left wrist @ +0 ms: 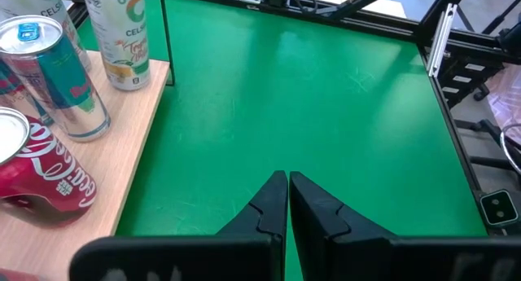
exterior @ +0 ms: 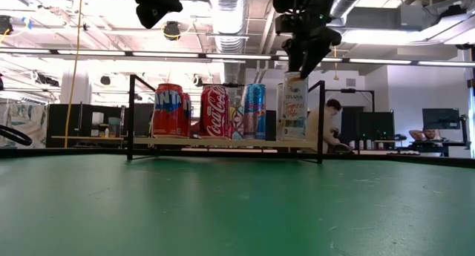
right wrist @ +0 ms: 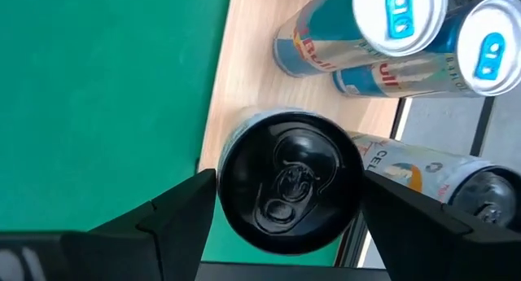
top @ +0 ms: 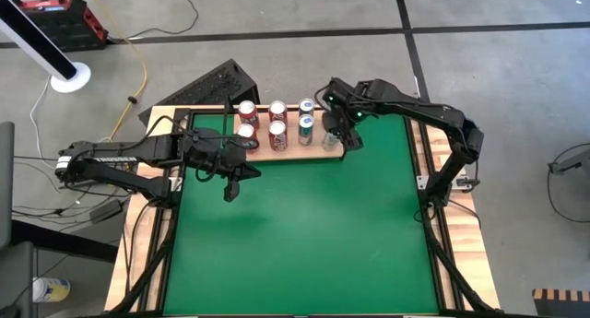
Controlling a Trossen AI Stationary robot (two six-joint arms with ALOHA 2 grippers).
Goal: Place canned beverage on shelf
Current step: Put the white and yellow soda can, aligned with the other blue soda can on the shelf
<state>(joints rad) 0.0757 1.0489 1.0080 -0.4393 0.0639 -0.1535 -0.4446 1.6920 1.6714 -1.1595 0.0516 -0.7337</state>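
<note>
Overhead, green table, wooden shelf at far edge, grey concrete floor.

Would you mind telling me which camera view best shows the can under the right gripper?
The right wrist view: the black-topped can fills it, between the right gripper's open fingers. The low view shows its side on the shelf; the high view mostly hides it; the left wrist view shows only a part.
</note>
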